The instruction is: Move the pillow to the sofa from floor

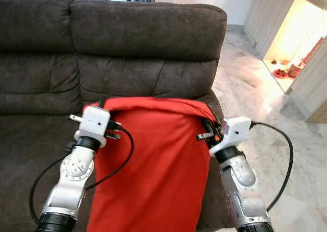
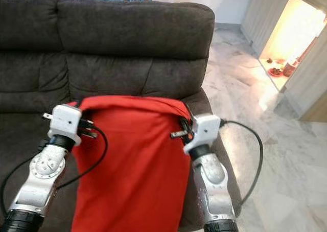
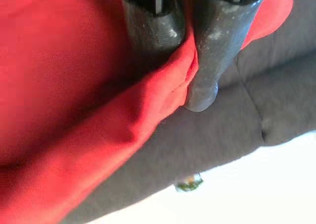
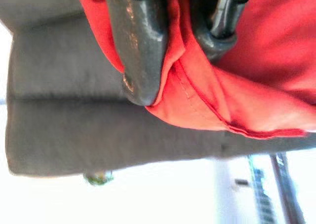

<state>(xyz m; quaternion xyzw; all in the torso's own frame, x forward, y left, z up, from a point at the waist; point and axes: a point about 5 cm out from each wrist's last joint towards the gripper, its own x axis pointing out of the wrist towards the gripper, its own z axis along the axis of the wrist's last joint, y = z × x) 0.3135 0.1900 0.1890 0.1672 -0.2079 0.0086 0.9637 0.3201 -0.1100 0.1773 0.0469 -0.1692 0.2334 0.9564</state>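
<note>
Item: pillow (image 1: pixel 153 176), one, red cloth cover, held in the air before us over the seat of the sofa (image 1: pixel 148 32), its top edge level with the foot of the backrest and its lower part hanging down between our two arms. Holders: two grippers, one to each upper corner. We have the left gripper (image 3: pixel 190 61) pressed together on a fold of the red cover at the left corner, and the right gripper (image 4: pixel 180 51) likewise pinching the seamed hem at the right corner; in both wrist views the cloth is bunched between the black fingers (image 3: pixel 207 46). Handling, as we judge it: soft and limp, since the body drapes and sags below the two held corners; probably light, since thin pinches of cover carry it; not fragile. The cover looks smooth, so we reckon a pinch of loose cloth could creep out of the fingers, and the seamed hem gives the surer hold. The two top corners, taken together, are the sensible place to grip, as they spread the pillow flat for laying down. Count: one pillow, one sofa in dark grey-brown upholstery showing two back cushions, two grippers engaged. Surroundings: pale marble floor (image 1: pixel 265 104) to our right of the sofa.
</note>
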